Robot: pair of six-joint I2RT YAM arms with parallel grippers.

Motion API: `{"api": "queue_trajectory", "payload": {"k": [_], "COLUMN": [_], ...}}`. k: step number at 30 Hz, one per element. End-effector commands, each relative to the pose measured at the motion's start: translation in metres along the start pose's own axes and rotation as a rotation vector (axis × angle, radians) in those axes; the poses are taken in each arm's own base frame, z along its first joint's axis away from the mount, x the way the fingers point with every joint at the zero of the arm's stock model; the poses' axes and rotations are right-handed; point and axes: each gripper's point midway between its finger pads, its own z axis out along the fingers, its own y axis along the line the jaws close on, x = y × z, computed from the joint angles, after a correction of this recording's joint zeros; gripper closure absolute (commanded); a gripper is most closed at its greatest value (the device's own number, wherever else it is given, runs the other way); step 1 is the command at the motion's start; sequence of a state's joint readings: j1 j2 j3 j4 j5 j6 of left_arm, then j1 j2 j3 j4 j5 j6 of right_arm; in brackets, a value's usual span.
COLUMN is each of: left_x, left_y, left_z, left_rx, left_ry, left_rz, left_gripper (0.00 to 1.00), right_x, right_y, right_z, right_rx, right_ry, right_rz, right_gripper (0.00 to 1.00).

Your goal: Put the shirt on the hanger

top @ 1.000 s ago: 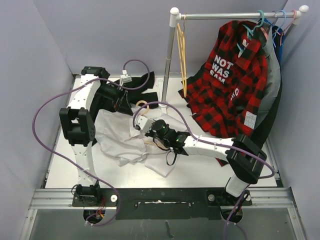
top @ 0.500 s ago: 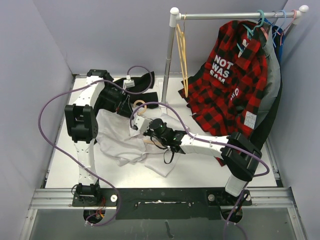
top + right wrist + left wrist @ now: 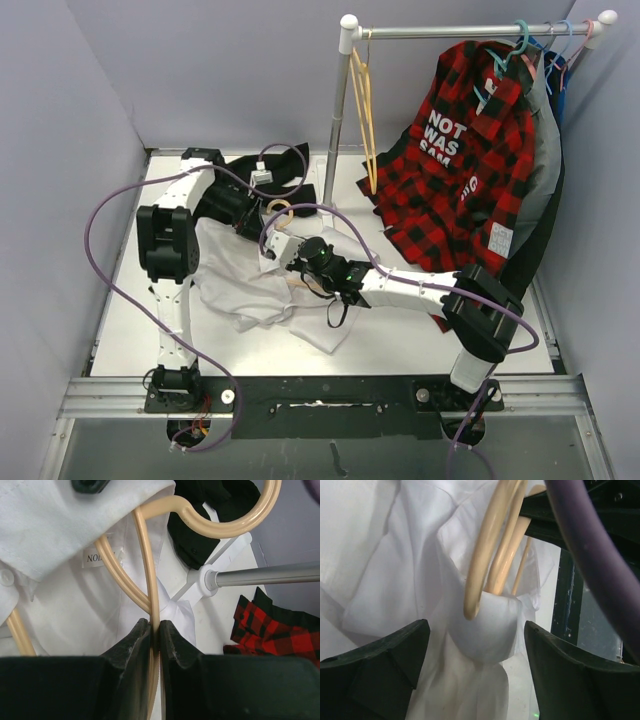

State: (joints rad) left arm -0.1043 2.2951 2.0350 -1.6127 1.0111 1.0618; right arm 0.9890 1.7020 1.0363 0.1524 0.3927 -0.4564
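While the right pincer [image 3: 155, 630] clamps the hanger [image 3: 148, 575] inside the shirt [image 3: 395, 570], the left pincer [image 3: 475, 632] gapes empty, probably grabbing cloth next.

Shirt [image 3: 245, 285] crumpled on table [image 3: 400, 340], hanger [image 3: 282, 201] hook seen poking out at far edge; plaid shirt [image 3: 465, 170] hung on rack [image 3: 450, 31].

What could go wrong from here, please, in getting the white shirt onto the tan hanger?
1. The right tool pinches only a thin bar of the pale tan hanger; a tug might twist or slip it.
2. The open left tool straddles the collar fold of the thin white collared shirt, beside the hook; closing might pinch the hook too.
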Motion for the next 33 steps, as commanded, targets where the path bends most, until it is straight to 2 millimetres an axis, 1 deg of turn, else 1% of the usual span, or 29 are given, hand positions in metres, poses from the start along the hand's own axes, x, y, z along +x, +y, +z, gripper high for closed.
{"api": "queue_trajectory", "payload": {"k": [1,4,7,11,14,17,19,21,23,24,25,26,28,30,33], "left_x": [0.006,0.016,0.020,0.015,0.005,-0.006,-0.011,-0.012,-0.010,-0.006,-0.003,0.001,0.006,0.010,0.011], "left_y": [-0.040,-0.052,-0.061,-0.069,-0.076,-0.084,-0.091,-0.097,-0.102,-0.103,-0.104,-0.104,-0.103,-0.104,-0.113], "left_z": [0.012,0.018,0.021,0.021,0.019,0.014,0.011,0.010,0.011,0.012,0.013,0.014,0.014,0.013,0.009], "left_rx": [0.116,0.138,0.148,0.161,0.167,0.167,0.167,0.169,0.171,0.172,0.172,0.172,0.173,0.170,0.151], "left_ry": [0.001,0.029,0.041,0.013,-0.021,-0.060,-0.077,-0.086,-0.081,-0.074,-0.064,-0.052,-0.048,-0.057,-0.055], "left_rz": [-0.097,-0.097,-0.102,-0.126,-0.132,-0.143,-0.137,-0.127,-0.112,-0.108,-0.105,-0.103,-0.090,-0.040,0.063], "left_gripper": [0.30,0.31,0.30,0.31,0.36,0.47,0.50,0.55,0.63,0.72,0.93,1.00,1.00,1.00,1.00], "right_x": [-0.027,-0.026,-0.029,-0.034,-0.037,-0.036,-0.036,-0.036,-0.038,-0.039,-0.039,-0.039,-0.041,-0.043,-0.043], "right_y": [-0.030,-0.036,-0.039,-0.038,-0.032,-0.025,-0.021,-0.019,-0.019,-0.020,-0.021,-0.022,-0.025,-0.027,-0.033], "right_z": [-0.004,-0.004,-0.003,-0.001,0.003,0.007,0.009,0.010,0.010,0.009,0.009,0.009,0.007,0.006,0.003], "right_rx": [0.115,0.150,0.162,0.158,0.145,0.127,0.123,0.122,0.127,0.133,0.138,0.141,0.147,0.152,0.165], "right_ry": [-0.085,-0.080,-0.093,-0.111,-0.121,-0.121,-0.121,-0.125,-0.130,-0.132,-0.132,-0.131,-0.136,-0.139,-0.128], "right_rz": [0.067,0.073,0.078,0.085,0.089,0.097,0.104,0.109,0.113,0.115,0.114,0.114,0.113,0.110,0.109], "right_gripper": [1.00,1.00,1.00,1.00,1.00,1.00,1.00,1.00,1.00,1.00,1.00,1.00,1.00,1.00,1.00]}}
